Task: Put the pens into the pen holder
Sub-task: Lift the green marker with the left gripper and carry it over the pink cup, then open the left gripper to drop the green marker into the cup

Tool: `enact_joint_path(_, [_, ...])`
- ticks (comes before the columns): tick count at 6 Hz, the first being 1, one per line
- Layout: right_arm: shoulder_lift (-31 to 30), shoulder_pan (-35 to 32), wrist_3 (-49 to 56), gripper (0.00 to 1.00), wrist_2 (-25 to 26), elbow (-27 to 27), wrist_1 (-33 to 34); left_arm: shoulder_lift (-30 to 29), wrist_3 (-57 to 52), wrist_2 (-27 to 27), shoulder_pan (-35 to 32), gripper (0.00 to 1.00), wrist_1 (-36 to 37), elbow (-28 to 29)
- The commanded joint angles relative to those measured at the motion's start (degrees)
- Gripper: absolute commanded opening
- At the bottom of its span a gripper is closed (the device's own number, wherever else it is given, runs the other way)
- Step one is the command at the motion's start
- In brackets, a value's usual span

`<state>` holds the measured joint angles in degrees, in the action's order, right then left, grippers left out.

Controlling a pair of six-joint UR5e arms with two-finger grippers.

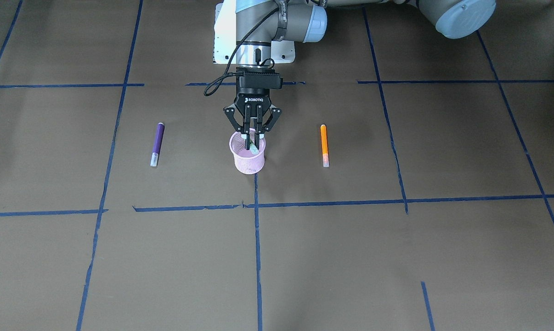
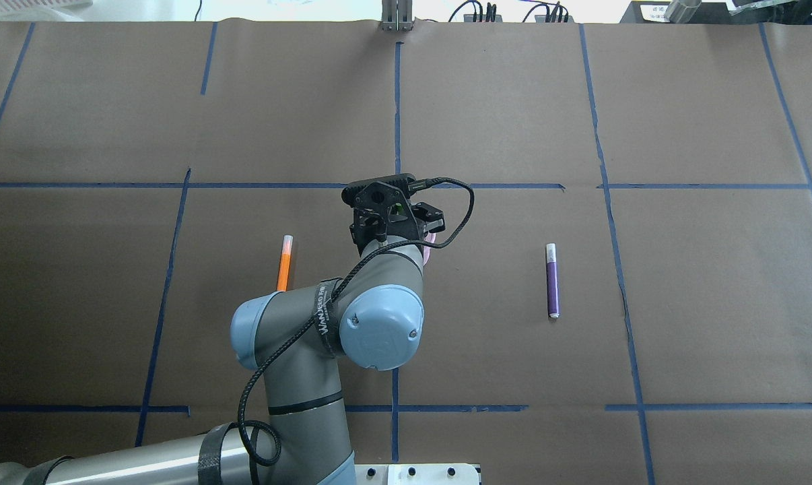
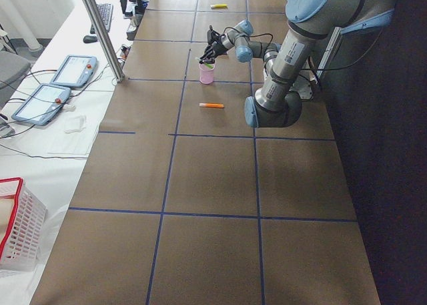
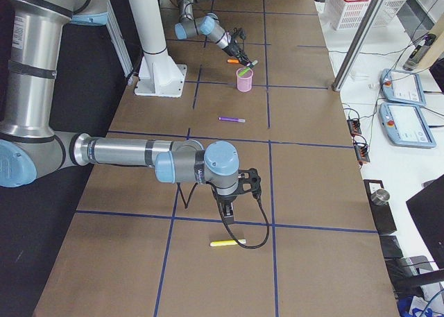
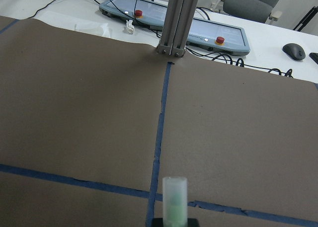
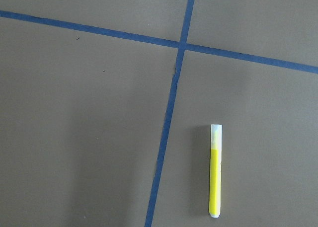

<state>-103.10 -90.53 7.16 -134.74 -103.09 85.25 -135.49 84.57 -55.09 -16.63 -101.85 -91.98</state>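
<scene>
The pink mesh pen holder (image 1: 248, 158) stands upright at the table's middle. My left gripper (image 1: 252, 139) hangs tilted above it, shut on a green pen (image 1: 253, 147) whose lower end dips inside the rim. The pen's pale cap shows in the left wrist view (image 5: 175, 199). A purple pen (image 1: 157, 143) and an orange pen (image 1: 324, 145) lie flat on either side of the holder. A yellow pen (image 6: 214, 170) lies on the paper below my right gripper (image 4: 229, 204). I cannot tell whether that gripper is open or shut.
Blue tape lines (image 1: 257, 239) divide the brown paper cover into squares. An aluminium post (image 5: 176, 23) stands at the far table edge with teach pendants (image 3: 60, 78) behind it. A white basket with a red rim (image 3: 17, 231) sits off the table's end.
</scene>
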Motion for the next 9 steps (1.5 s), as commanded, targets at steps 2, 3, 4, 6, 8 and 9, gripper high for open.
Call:
enact_joint_path(2, [0.0, 0.0, -0.2, 1.0, -0.1, 0.2, 0.1, 2.2, -10.3, -9.1, -1.6, 1.0, 0.8, -9.6])
enact_joint_path(3, [0.0, 0.3, -0.1, 1.0, -0.1, 1.5, 0.0, 4.8, -10.5, -15.9, -4.6, 1.0, 2.1, -12.8])
enact_joint_path(4, [0.4, 0.7, -0.1, 1.0, 0.1, 4.0, -0.1, 5.4, -11.6, -27.1, -9.2, 1.0, 10.6, -15.6])
enact_joint_path(6, [1.4, 1.0, -0.1, 1.0, 0.4, 8.0, -1.3, 8.6, -22.9, -43.4, -15.1, 1.0, 23.2, -18.8])
enact_joint_path(8, [3.3, 3.4, -7.1, 0.99, 0.7, 16.8, -12.1, 10.7, -28.7, -46.7, -17.1, 1.0, 23.3, -19.6])
enact_joint_path(9, [5.3, 5.8, -12.6, 0.98, 1.2, 24.5, -22.3, 10.8, -28.7, -46.8, -17.1, 1.0, 23.3, -20.8])
